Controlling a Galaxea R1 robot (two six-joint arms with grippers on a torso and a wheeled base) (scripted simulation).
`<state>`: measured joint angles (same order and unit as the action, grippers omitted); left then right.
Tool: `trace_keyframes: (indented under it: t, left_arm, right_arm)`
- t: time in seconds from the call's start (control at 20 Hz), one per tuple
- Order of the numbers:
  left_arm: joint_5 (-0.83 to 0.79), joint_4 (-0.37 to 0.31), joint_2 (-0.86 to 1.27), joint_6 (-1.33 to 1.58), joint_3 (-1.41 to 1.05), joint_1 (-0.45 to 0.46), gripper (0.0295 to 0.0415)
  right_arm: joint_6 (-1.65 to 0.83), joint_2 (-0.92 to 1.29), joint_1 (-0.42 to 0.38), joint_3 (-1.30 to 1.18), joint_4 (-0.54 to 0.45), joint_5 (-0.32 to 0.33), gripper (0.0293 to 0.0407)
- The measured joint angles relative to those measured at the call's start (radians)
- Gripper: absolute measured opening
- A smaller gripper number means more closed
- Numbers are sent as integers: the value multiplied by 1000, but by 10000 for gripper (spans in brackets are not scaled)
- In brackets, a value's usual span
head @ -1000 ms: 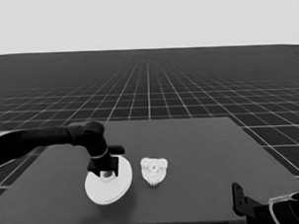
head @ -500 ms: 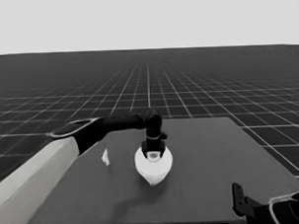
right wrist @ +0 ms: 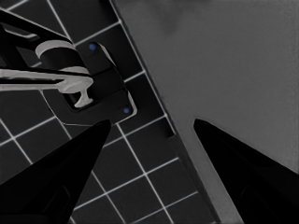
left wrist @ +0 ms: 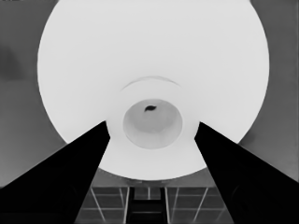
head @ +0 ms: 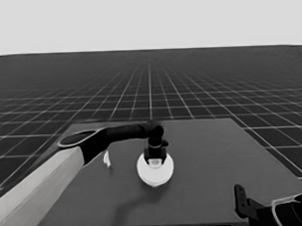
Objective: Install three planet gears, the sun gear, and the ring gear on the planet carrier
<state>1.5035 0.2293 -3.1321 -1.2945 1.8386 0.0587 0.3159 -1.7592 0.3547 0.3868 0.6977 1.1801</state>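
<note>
The left gripper (head: 156, 153) stands over the larger round part (head: 155, 171) near the middle of the table (head: 212, 155), its fingers spread wide to either side of the part's raised hub and not closed on it. That part hides the smaller round part and the gears, so the step in hand seems to be seating it on top; next comes lifting clear without dragging it. The thin white piece (head: 107, 159) lies toward the left edge, and the right gripper (right wrist: 152, 140) waits, spread, off the near right corner

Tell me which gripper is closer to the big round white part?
Left. The left gripper is right over the larger round part, fingers either side of its raised middle. The right gripper waits far off at the table's near right corner.
</note>
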Motion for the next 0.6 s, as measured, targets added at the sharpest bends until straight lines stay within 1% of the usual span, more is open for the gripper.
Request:
trace_keyframes:
  t: [0.6]
  left_arm:
    - [0, 0, 1, 92, 1, 14, 348]
  right_arm:
    - [0, 0, 0, 0, 0, 0, 385]
